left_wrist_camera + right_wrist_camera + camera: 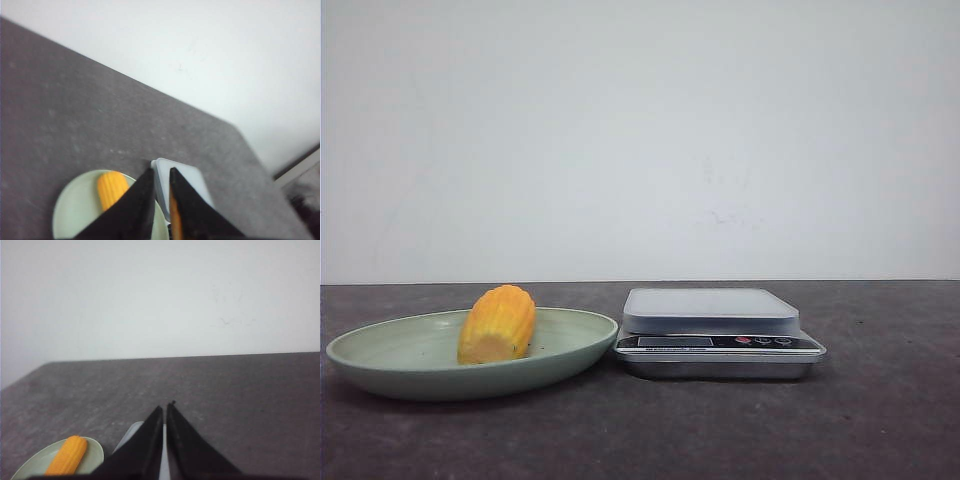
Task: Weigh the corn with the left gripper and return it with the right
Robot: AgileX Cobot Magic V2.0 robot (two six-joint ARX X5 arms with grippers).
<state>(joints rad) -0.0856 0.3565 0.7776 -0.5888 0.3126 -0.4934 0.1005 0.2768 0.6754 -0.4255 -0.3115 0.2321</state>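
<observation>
The orange-yellow corn (498,323) lies in a pale green plate (380,365) at the table's left, its flat cut end toward the front. A silver kitchen scale (710,310) stands just right of the plate with nothing on its platform. Neither gripper shows in the front view. In the left wrist view the left gripper (161,172) hangs high above the plate's edge and the scale (187,182), its jaws close together and empty, with the corn (111,187) beside them. In the right wrist view the right gripper (165,407) is shut and empty above the scale (131,432), and the corn (67,455) is off to one side.
The dark grey table (880,400) runs back to a plain white wall (640,130). The scale's display and buttons (760,341) face the front. The left wrist view shows the table's far corner edge (250,150).
</observation>
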